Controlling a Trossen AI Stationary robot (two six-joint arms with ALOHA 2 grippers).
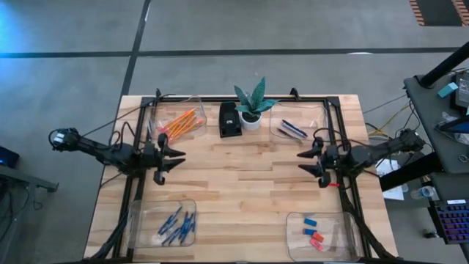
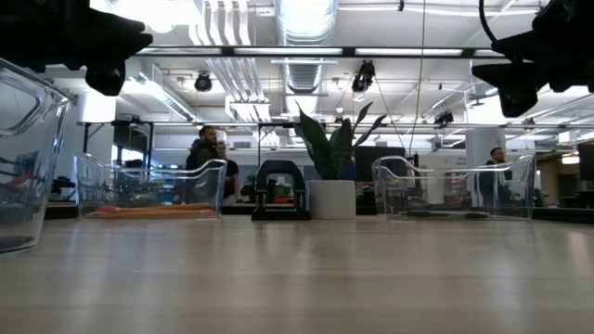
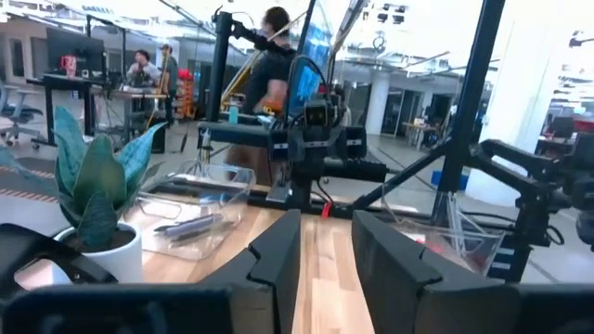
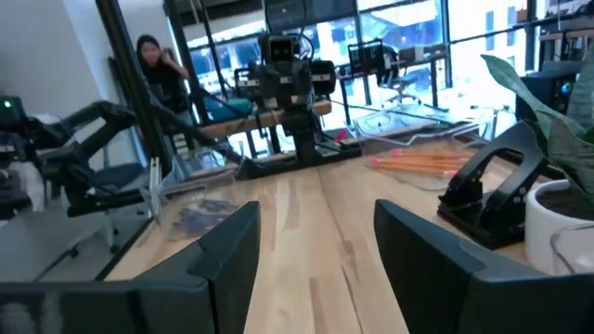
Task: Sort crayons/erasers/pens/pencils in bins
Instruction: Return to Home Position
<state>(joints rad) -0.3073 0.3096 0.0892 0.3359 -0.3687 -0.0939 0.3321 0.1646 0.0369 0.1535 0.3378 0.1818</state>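
Four bins sit at the worktop corners, and we find each already filled with one kind: the pencils in the far left one, the pens in the far right, the crayons near left, the erasers near right. We see no loose item on the bare wood between them, so we judge the sorting done or nearly so.

Were any stick to be moved, we would expect it to be light, stiff and prone to rolling, best pinched at mid-length across its width; the erasers look soft and grippy, easy to take by their long sides.

Our left gripper hovers beside the pencil bin, fingers partly parted and grasping nothing. Our right gripper hangs opposite, fingers half open, also empty. A black stapler-like box and potted plant stand at the far edge.
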